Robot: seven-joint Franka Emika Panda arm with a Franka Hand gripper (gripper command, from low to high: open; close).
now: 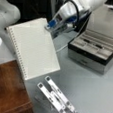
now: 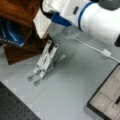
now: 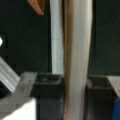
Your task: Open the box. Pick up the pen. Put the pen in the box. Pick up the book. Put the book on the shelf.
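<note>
— Where do we see the book [image 1: 34, 48]?
— Lifted off the desk [image 1: 95, 93], the pincer [image 1: 55, 30] clamped on its edge, hanging beside the shelf [image 1: 8, 92].
— And the pen [image 1: 93, 43]?
— We see it lying in the open box [image 1: 93, 51].

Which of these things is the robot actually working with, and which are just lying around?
Part of the job:
- book, held off the table in the gripper
- box, open
- pen, lying in the box
- shelf

Just lying about:
- folding metal stand
- white cable
</note>
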